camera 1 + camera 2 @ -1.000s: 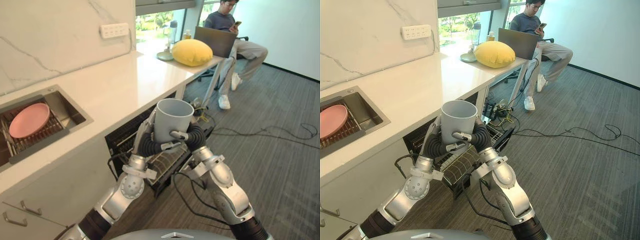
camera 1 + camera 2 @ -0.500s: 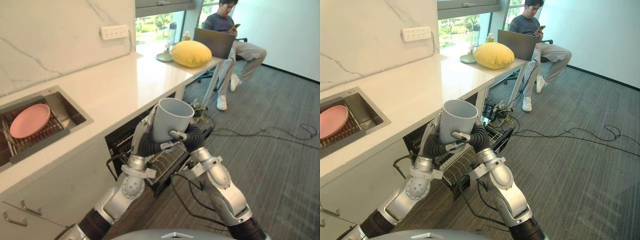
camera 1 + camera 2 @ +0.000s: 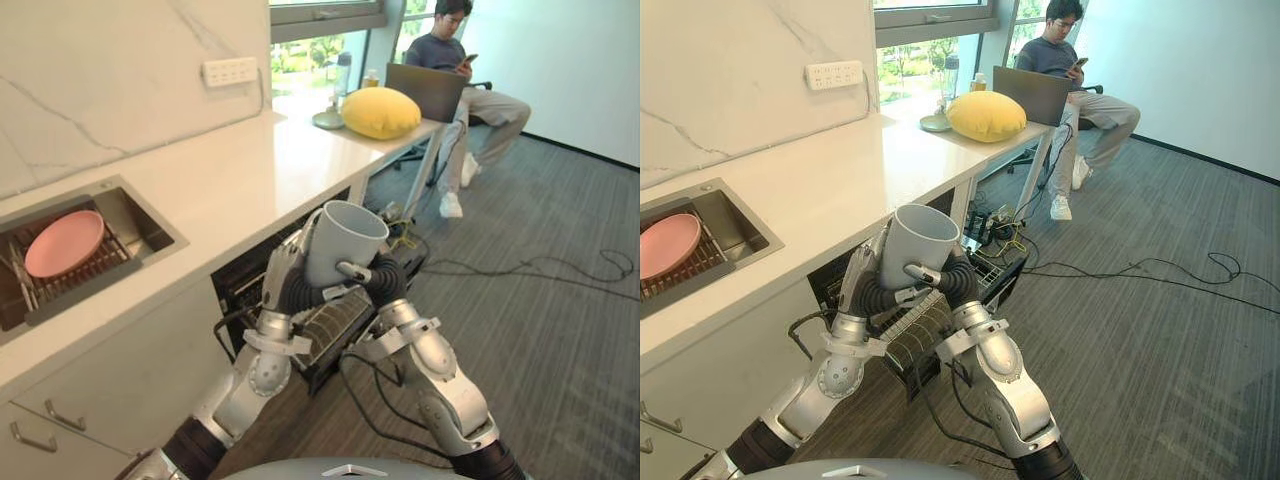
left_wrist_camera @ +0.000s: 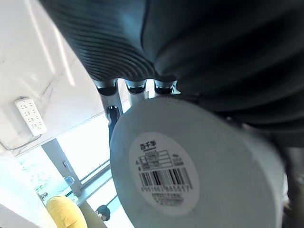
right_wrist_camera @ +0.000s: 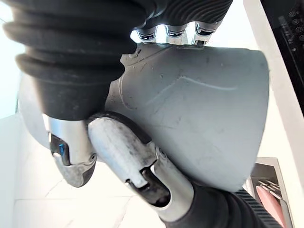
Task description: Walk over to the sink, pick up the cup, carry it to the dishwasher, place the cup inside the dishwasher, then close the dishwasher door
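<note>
A grey cup (image 3: 342, 243) is held tilted to the right between both hands in front of me, above the open dishwasher (image 3: 300, 310) under the counter. My left hand (image 3: 285, 277) wraps its fingers round the cup's left side. My right hand (image 3: 382, 277) clasps the right side, thumb across the front. The left wrist view shows the cup's base (image 4: 164, 172) with a barcode sticker. The right wrist view shows the cup's grey wall (image 5: 199, 118) under the thumb (image 5: 137, 164). The dishwasher's wire rack (image 3: 915, 330) sticks out below the cup.
A sink (image 3: 130, 225) with a pink plate (image 3: 65, 243) on a rack lies in the white counter (image 3: 220, 180) at the left. A yellow cushion (image 3: 382, 111) sits at the counter's far end. A person (image 3: 465, 70) sits with a laptop beyond. Cables (image 3: 540, 265) cross the floor at the right.
The whole picture has shifted a little, so the camera moved. The cup and both hands sit slightly lower and tilt a bit toward the dishwasher.
</note>
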Controlling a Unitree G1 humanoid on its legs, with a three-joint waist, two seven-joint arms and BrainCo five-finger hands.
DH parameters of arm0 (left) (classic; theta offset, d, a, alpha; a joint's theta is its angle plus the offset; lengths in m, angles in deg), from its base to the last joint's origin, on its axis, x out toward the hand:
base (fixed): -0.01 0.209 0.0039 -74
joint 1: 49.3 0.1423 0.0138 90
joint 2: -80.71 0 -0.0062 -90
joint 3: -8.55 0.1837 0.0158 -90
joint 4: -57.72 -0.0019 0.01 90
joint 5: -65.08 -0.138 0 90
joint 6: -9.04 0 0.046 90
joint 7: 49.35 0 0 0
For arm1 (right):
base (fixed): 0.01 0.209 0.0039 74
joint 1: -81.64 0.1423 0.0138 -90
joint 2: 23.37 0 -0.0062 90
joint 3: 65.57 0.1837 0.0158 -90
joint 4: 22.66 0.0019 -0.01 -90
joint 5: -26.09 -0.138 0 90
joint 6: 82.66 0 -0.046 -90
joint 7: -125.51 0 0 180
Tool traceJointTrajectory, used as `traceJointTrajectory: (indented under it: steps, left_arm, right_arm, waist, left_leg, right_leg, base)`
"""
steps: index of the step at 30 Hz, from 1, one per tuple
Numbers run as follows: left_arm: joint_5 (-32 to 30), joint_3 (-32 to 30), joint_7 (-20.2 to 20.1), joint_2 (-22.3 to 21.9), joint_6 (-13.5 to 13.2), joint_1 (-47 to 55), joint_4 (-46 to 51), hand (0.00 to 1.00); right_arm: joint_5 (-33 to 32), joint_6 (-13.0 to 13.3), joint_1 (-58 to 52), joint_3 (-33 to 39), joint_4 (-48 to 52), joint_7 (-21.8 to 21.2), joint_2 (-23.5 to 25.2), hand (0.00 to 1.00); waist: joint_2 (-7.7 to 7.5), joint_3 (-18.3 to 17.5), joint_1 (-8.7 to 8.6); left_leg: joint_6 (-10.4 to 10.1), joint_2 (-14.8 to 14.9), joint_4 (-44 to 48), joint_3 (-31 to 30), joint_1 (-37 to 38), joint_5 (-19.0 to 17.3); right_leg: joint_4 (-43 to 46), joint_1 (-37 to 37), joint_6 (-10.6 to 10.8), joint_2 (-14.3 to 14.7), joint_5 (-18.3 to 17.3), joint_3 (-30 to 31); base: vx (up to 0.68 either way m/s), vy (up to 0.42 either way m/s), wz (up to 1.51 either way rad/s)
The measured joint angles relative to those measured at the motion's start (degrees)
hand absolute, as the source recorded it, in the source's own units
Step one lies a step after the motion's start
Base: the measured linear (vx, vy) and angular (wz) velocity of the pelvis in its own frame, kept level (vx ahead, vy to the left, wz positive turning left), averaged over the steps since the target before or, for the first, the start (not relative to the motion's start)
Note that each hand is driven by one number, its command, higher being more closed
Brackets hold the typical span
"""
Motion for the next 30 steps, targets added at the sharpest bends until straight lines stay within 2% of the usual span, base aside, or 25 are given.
traceJointTrajectory:
  steps: [5, 6, 13, 28, 29, 30]
  left_arm:
    - [-2.2, -0.2, 0.4, 0.1, 0.7, 0.0, -0.3, 1.00]
    - [-2.4, -0.2, 0.5, 0.1, 0.8, 0.0, -0.4, 1.00]
    - [-4.3, -0.4, 1.4, 0.5, 1.0, 0.0, -2.1, 1.00]
    - [-4.3, -0.1, 2.6, 1.2, 1.3, 0.4, -2.2, 1.00]
    - [-4.1, -0.1, 2.7, 1.2, 1.3, 0.8, -2.2, 0.00]
    - [-3.9, 0.0, 2.7, 1.2, 1.3, 1.1, -2.2, 0.00]
  right_arm:
    - [0.3, -1.3, 0.0, 0.2, 0.0, 0.0, 0.0, 0.00]
    - [0.3, -1.5, 0.0, 0.2, 0.0, 0.0, 0.0, 1.00]
    - [0.3, -3.3, 0.0, 0.2, 0.0, 1.1, -0.1, 1.00]
    - [-1.6, -1.7, 0.1, -2.4, 0.3, 6.5, 0.1, 1.00]
    - [-2.0, -1.7, 0.1, -2.5, 0.3, 6.8, 0.1, 1.00]
    - [-2.4, -1.7, 0.2, -2.5, 0.3, 6.9, 0.2, 1.00]
  waist:
    - [0.06, -0.2, 0.03]
    - [0.06, -0.2, 0.03]
    - [0.05, -0.3, 0.04]
    - [0.24, -0.7, 0.18]
    - [0.33, -0.8, 0.19]
    - [0.39, -0.8, 0.19]
  left_leg:
    - [0.0, 0.0, 0.0, 0.0, 0.0, 0.0]
    - [0.0, 0.0, 0.0, 0.0, 0.0, 0.0]
    - [-0.1, 0.1, 0.0, 0.2, -0.2, -0.1]
    - [-0.1, 0.1, 0.0, 0.0, -0.6, -0.1]
    - [-0.1, 0.1, 0.0, -0.1, -0.6, -0.1]
    - [-0.1, 0.1, 0.0, -0.1, -0.6, -0.1]
  right_leg:
    - [0.0, 0.0, 0.0, 0.0, 0.0, 0.0]
    - [0.0, 0.0, 0.0, 0.0, 0.0, 0.0]
    - [0.0, -0.3, 0.0, 0.1, 0.0, 0.1]
    - [-0.2, -0.5, 0.1, 0.1, 0.1, 0.0]
    - [-0.2, -0.5, 0.1, 0.1, 0.1, 0.0]
    - [-0.2, -0.5, 0.2, 0.1, 0.1, 0.0]
  base:
    - [0.00, 0.000, 0.00]
    - [0.00, 0.000, 0.00]
    - [0.00, 0.000, 0.00]
    - [0.00, 0.000, 0.00]
    - [0.00, 0.000, 0.00]
    - [0.00, 0.000, 0.00]
